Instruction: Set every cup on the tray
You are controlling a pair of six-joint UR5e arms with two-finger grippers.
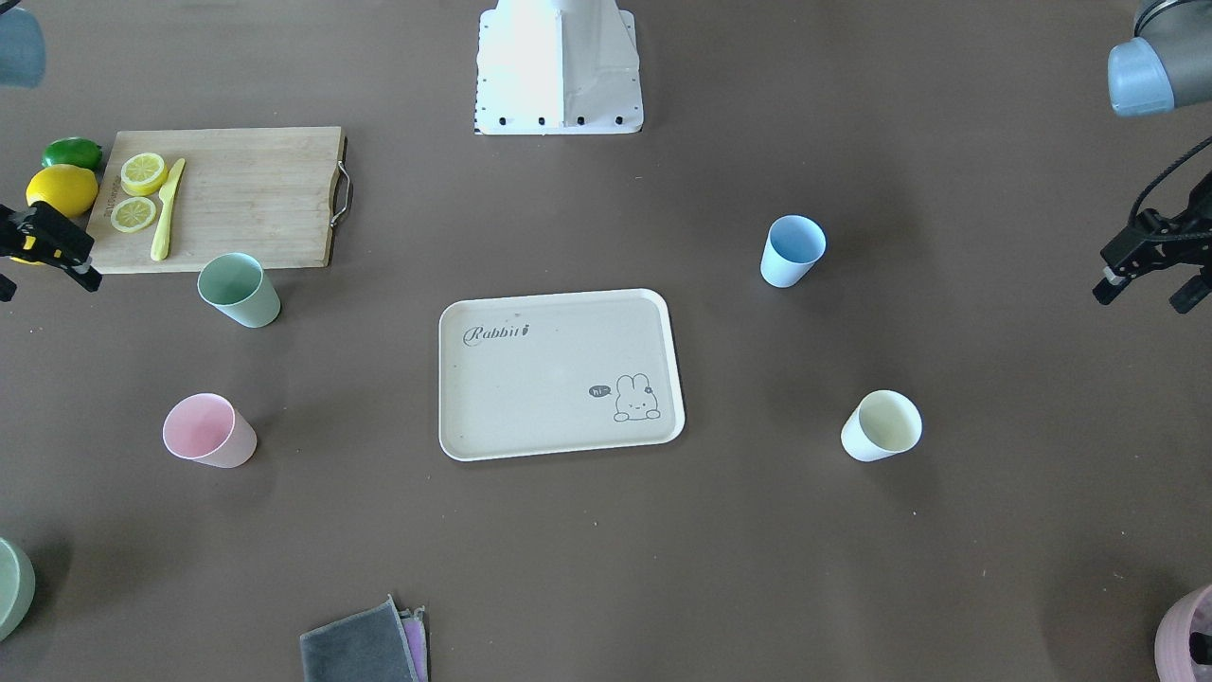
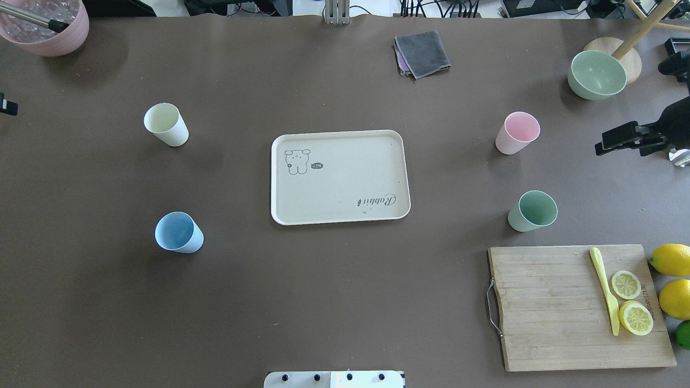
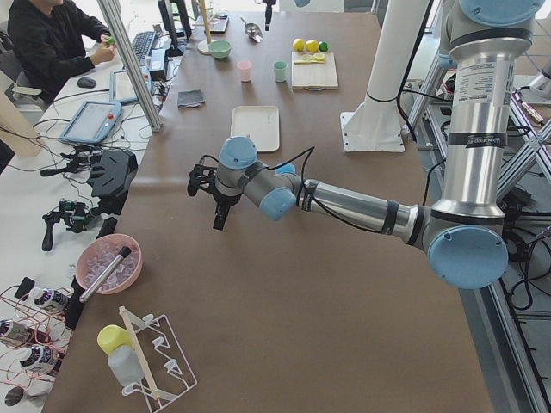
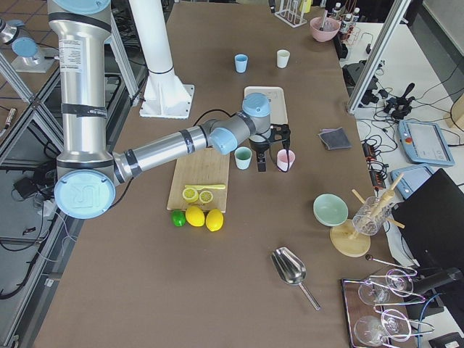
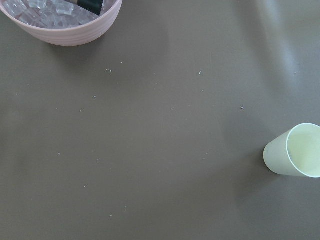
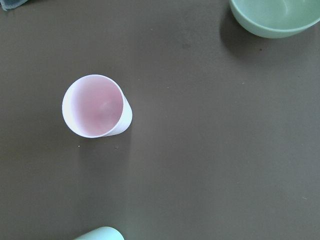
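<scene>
Exterior front-facing: left jaws, right jaws both spread wide (nothing held), above table.

Desk inventory, clock bearings as seen from overhead.

1. Wooden cutting board, 4 o'clock, lying flat; metal handle on its 9 o'clock edge.
2. Yellow knife, lying on the board near its 3 o'clock end.
3. Two lemon slices, on the board just beside the knife.
4. Two whole lemons and one lime, off the board along its 3 o'clock edge.
5. Grey cloth, folded, 12 to 1 o'clock, lying over a purple cloth.
6. Green bowl, 2 o'clock, upright, beside a wooden stand.
7. Pink ribbed pot, 10 to 11 o'clock corner, holding clear ice-like cubes and a dark-handled tool.
</scene>
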